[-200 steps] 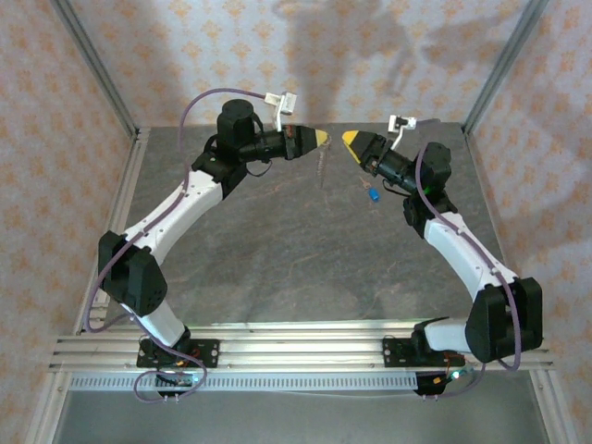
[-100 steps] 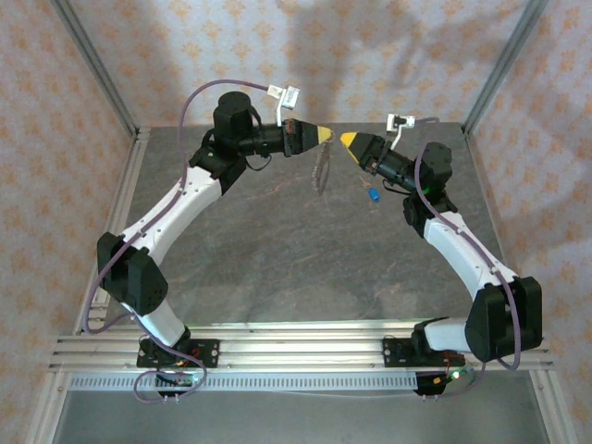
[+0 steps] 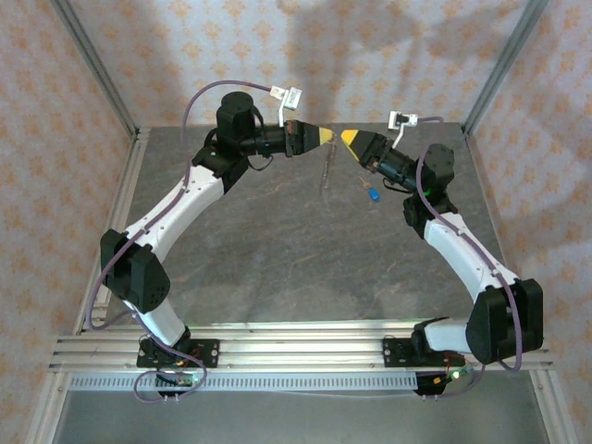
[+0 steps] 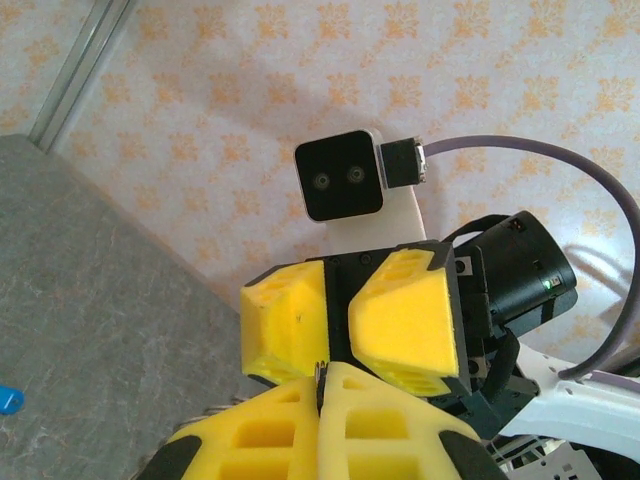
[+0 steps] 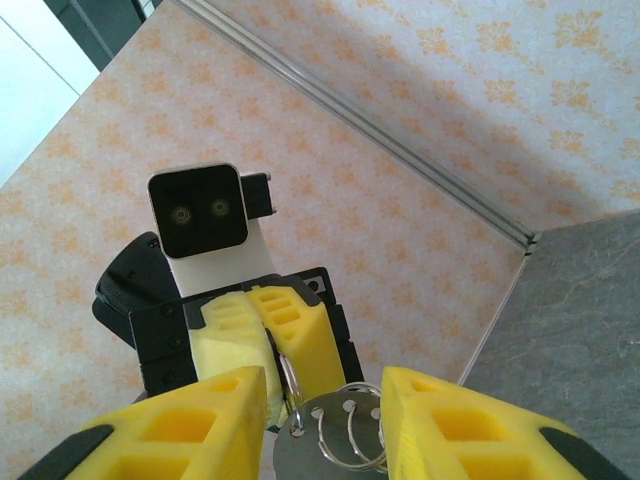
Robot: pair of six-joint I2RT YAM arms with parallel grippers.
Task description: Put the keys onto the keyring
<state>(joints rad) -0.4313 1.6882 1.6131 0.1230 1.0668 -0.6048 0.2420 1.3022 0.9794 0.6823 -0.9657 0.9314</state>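
Note:
My left gripper (image 3: 326, 137) is held above the far middle of the table, shut on the keyring (image 3: 325, 172), which hangs below its tip. In the right wrist view the keyring is a thin metal ring (image 5: 288, 375) pinched between the left gripper's pads, with a round metal plate (image 5: 320, 455) and wire loops dangling from it. My right gripper (image 3: 346, 139) faces the left one tip to tip, a small gap apart, open, with the plate showing beyond its jaws. A blue-headed key (image 3: 372, 195) lies on the table under the right wrist, also at the left wrist view's left edge as the key (image 4: 6, 400).
The grey stone-patterned table (image 3: 277, 250) is fenced by metal frame posts (image 3: 92, 65) and patterned walls at the back and sides. Both arm bases sit on the rail (image 3: 296, 351) at the near edge.
The left gripper rose slightly and edged right toward the right gripper's tip. The hanging keyring swung from a broad oval to nearly edge-on. The right arm barely moved.

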